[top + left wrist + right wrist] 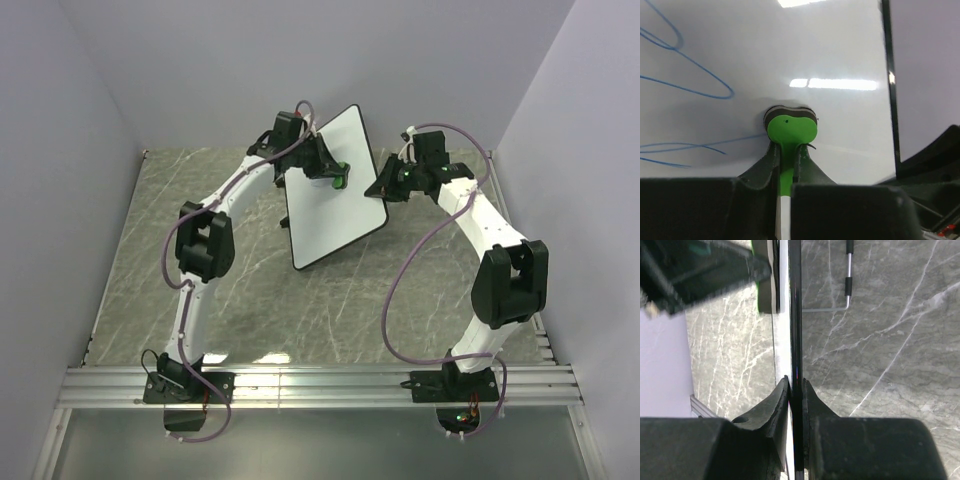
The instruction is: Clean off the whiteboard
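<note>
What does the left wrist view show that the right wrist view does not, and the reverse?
Only the left wrist view shows the blue scribbles on the face of the whiteboard. Only the right wrist view shows the marble table and a metal stand rod behind the board. Both show the whiteboard and the green eraser held against it by the left pincer.
</note>
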`<state>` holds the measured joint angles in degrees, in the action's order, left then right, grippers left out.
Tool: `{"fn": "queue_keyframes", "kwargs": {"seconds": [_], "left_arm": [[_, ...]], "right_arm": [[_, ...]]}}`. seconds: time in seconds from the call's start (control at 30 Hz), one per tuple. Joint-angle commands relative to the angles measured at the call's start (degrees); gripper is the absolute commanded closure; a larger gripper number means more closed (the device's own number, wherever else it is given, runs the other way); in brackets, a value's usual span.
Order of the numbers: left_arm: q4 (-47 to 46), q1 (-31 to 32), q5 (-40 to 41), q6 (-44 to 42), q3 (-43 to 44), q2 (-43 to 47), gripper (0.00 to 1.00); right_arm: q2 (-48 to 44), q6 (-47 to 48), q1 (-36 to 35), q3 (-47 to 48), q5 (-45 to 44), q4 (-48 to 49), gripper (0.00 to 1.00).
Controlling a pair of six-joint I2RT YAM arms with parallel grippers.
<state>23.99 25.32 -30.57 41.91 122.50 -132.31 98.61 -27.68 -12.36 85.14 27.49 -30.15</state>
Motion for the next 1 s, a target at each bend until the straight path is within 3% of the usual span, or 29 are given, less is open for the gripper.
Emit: {"fn": "queue_keyframes", "kwargs": {"seconds": [0.0, 0.2, 0.43, 0.77, 0.97], "left_arm": [[5.3, -2.2, 2.4, -0.8, 0.3, -8.3, 1.00], [12.6, -7.9, 4.7, -5.2, 4.1, -15.4, 1.00], [17.8, -6.3, 9.0, -11.3, 4.9, -15.1, 1.00], [13.2, 1.5, -0.1, -9.0, 2.5, -5.8, 1.00], [8.0, 2.4, -5.3, -3.6, 0.0, -0.1, 1.00]], "right_arm": [[0.6, 5.1, -5.7, -1.6, 0.4, -9.5, 1.00], [0.3, 5.4, -5.8, -2.0, -0.2, -9.9, 1.00], [1.5, 4.9, -6.4, -1.8, -0.2, -9.7, 1.00], [2.9, 4.7, -7.3, -0.3, -0.1, -9.5, 1.00], [2.8, 4.6, -7.7, -0.9, 0.1, -9.0, 1.00]]}}
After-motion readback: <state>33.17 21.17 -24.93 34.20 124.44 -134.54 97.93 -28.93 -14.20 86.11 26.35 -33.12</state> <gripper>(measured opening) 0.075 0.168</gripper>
